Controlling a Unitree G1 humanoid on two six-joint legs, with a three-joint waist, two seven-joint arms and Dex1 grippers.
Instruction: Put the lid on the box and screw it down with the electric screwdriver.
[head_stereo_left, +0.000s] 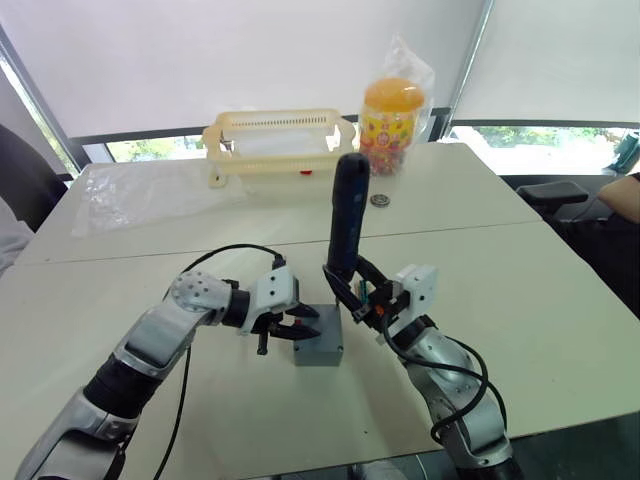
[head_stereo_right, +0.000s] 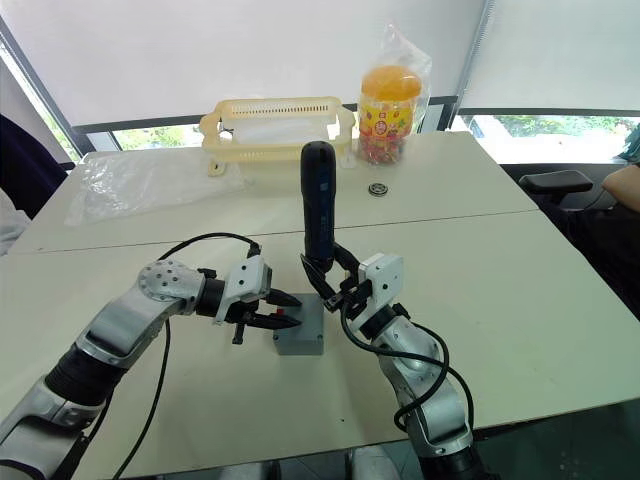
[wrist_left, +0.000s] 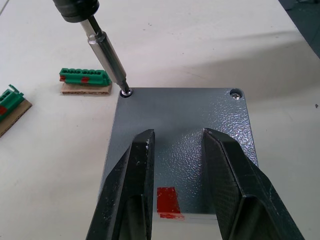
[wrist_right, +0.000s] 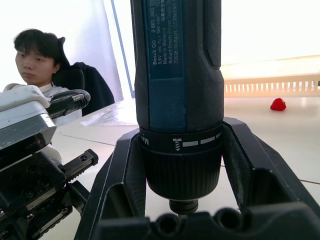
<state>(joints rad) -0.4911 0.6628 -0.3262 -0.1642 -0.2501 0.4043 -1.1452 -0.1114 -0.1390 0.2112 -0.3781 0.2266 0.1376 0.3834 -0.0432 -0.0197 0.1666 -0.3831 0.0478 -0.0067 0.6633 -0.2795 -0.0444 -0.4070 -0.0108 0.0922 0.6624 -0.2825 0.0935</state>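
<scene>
The grey box (head_stereo_left: 320, 347) sits on the white table between my two grippers, with the flat grey lid (wrist_left: 180, 120) lying on top of it. A small red mark (wrist_left: 167, 201) shows at the lid's left edge. My left gripper (wrist_left: 178, 134) is open, its two black fingers (wrist_left: 132, 185) spread just over the lid. Beside the box, my right gripper (head_stereo_left: 350, 288) is shut on the electric screwdriver (head_stereo_left: 348, 215), which stands upright. The screwdriver's metal bit (wrist_left: 107, 55) rests in a screw at one corner of the lid. Another corner hole (wrist_left: 235, 93) shows a screw head.
Two small green pieces (wrist_left: 85, 77) lie on the table beside the box. At the back stand a yellow slotted basket (head_stereo_left: 275, 140), a candy jar with an orange lid (head_stereo_left: 392, 120), a clear plastic bag (head_stereo_left: 150, 190) and a small round object (head_stereo_left: 380, 200). A seated person (wrist_right: 35, 60) is nearby.
</scene>
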